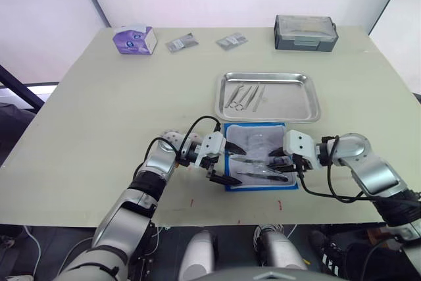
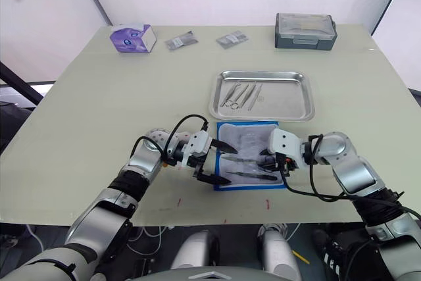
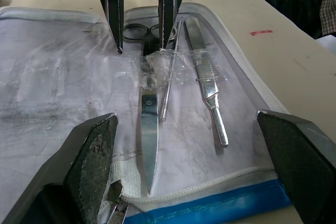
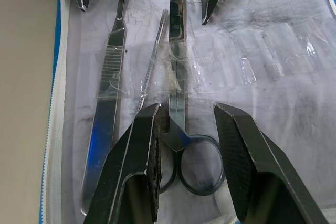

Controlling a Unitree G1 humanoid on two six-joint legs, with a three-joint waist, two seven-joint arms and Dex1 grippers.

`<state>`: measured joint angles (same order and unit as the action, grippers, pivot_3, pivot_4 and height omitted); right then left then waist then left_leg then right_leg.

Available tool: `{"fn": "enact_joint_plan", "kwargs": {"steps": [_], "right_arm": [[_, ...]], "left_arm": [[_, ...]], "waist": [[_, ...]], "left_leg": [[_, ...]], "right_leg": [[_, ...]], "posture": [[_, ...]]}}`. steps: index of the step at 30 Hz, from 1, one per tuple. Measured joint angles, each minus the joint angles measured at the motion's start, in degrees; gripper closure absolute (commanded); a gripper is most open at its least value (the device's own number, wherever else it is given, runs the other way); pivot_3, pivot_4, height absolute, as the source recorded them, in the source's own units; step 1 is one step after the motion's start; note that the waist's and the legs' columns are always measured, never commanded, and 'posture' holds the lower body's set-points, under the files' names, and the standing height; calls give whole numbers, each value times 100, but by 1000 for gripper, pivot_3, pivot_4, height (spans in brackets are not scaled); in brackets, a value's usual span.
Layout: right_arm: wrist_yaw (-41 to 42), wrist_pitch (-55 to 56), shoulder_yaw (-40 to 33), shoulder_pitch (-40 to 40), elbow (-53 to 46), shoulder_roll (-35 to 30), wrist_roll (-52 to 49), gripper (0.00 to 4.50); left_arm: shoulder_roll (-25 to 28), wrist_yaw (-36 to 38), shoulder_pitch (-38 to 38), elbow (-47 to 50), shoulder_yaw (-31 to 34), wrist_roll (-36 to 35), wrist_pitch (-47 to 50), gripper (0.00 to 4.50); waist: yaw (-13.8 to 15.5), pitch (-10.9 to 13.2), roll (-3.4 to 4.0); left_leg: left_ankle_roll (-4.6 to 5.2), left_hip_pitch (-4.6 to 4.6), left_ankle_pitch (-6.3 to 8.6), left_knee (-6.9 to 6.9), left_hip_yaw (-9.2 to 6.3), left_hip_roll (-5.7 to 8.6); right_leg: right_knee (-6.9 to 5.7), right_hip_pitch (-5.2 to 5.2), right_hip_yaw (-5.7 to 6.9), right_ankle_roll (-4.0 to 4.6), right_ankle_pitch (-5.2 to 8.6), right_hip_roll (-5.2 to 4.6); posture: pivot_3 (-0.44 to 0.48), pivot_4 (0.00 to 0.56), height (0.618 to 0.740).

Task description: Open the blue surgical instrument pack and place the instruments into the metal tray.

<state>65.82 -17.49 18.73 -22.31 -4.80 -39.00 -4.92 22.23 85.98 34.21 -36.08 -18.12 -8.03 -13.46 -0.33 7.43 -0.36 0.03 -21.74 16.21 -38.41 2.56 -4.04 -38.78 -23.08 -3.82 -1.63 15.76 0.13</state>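
- The right gripper was open, its two black fingers spread on either side of the ring handles of the scissors, not closed on them.
- The left gripper was open wide over the same pack from the opposite side, with the point of the scissors between its fingers.
- The blue surgical instrument pack lay opened flat near the front edge of the table, its translucent white lining facing up and the blue border visible around it.
- On the lining lay three tools side by side: the scissors, a thin probe and a flat scalpel handle, with crumpled clear film across them.
- Both grippers met over the front part of the pack, the left one at its left edge and the right one at its right edge.
- The metal tray stood just behind the pack, apart from it, and it held several slim instruments in its left half.
- At the far edge of the table were a purple tissue box, two small grey sachets and a grey lidded box.
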Motion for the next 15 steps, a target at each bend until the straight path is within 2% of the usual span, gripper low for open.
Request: {"fn": "enact_joint_plan", "kwargs": {"steps": [15], "right_arm": [[-113,-226,122,56,-112,-79,68,2879]], "left_arm": [[-13,-24,-23,-22,-21,1,27,0]], "waist": [[-1,-51,-27]], "left_leg": [[1,1,0,3,0,0]], "right_leg": [[6,1,0,1,1,0]], "posture": [[0,150,731]]}}
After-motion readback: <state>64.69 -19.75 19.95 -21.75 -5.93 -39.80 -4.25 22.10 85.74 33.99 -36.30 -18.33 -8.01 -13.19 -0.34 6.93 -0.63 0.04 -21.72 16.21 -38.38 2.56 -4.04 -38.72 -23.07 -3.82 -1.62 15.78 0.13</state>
